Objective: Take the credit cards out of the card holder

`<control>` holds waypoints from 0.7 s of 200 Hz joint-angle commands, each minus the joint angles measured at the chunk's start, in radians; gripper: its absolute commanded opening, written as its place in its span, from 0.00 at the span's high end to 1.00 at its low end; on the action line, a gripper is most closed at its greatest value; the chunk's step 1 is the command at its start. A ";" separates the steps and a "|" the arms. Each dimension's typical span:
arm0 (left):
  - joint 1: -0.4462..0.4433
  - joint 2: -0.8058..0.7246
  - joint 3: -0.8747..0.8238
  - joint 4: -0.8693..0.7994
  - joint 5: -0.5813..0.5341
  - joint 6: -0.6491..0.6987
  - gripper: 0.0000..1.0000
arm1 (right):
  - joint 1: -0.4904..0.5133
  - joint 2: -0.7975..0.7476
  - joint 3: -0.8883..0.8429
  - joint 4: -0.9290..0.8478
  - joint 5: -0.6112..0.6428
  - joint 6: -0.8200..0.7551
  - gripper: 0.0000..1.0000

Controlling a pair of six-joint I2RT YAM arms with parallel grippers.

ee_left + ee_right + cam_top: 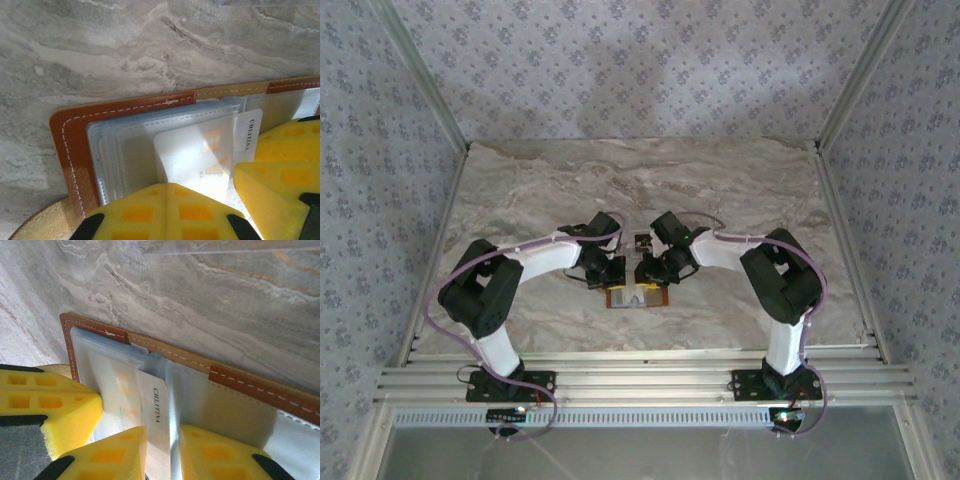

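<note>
At the lower middle of the left wrist view, the left gripper (pixel 166 192) is sitting clenched with something thin between its yellow fingers, apparently gripping the card holder (pixel 67 145). It is lying open on the marble table (pixel 150 45), brown rim at the left, clear sleeves (pixel 120 150) fanning rightward. Right of them, a pale credit card (pixel 248 137) with dark lettering seems to be poking out of its pocket. Low in the right wrist view, the right gripper (pixel 162 440) is straddling that card, jaws narrowly apart; whether they are pinching it yet I cannot tell. Thin, stiff and slick, the card is likely sliding rather than bending — taking its exposed edge, clear of the floppy sleeve, looks best.
</note>
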 commanded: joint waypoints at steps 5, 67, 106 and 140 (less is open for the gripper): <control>-0.007 0.069 -0.023 -0.056 -0.063 0.017 0.95 | -0.011 0.009 -0.037 0.059 -0.069 -0.009 0.78; -0.011 0.075 -0.022 -0.056 -0.064 0.014 0.95 | -0.032 -0.016 -0.096 0.202 -0.168 0.033 0.82; -0.011 0.074 -0.021 -0.061 -0.067 0.012 0.95 | -0.042 -0.023 -0.110 0.205 -0.165 0.034 0.88; -0.012 0.068 -0.022 -0.066 -0.071 0.014 0.95 | -0.058 -0.049 -0.129 0.196 -0.148 0.030 0.91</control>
